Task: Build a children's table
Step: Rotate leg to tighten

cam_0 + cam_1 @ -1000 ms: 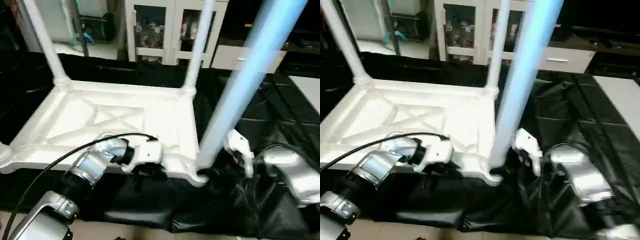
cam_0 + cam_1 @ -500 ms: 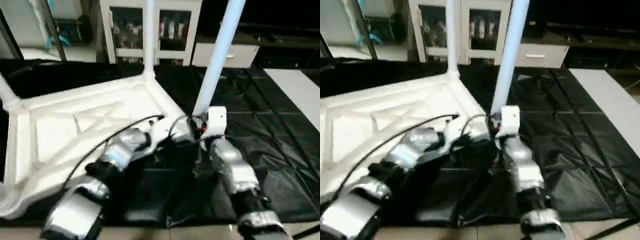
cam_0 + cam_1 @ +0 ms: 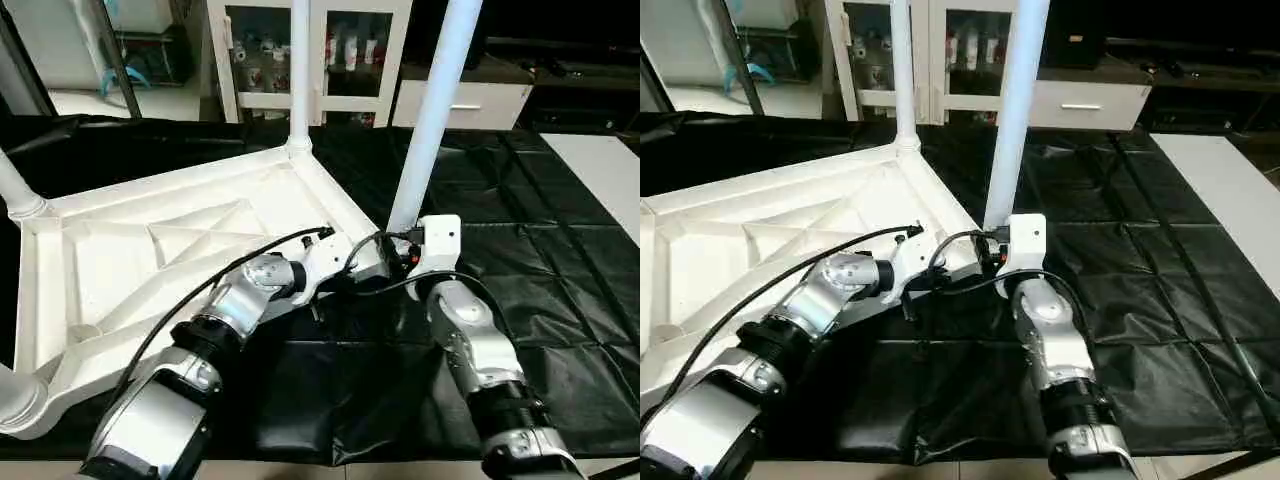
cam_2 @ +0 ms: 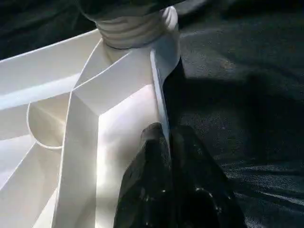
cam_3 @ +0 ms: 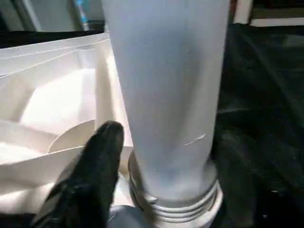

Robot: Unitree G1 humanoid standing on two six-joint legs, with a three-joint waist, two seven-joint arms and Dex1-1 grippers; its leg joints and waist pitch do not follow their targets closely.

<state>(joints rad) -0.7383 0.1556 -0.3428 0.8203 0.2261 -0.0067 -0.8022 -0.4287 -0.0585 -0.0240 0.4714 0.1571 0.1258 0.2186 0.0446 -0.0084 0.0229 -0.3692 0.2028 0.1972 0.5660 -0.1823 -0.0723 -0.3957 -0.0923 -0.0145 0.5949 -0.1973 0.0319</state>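
White tabletop (image 3: 150, 260) rim pinched by left pincer (image 4: 166, 156)

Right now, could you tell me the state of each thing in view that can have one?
Table top: upside down on the black sheet, ribs up.
Near leg: upright in its corner socket.
Far leg: upright in its socket.
Left gripper: shut on the top's rim.
Right gripper: beside the near leg's base.
Cabinet: doors closed.

I see a bench draped in wrinkled black sheeting (image 3: 560, 290), and lying directly on it is the upturned white table top (image 3: 130, 260), its legs pointing upward.
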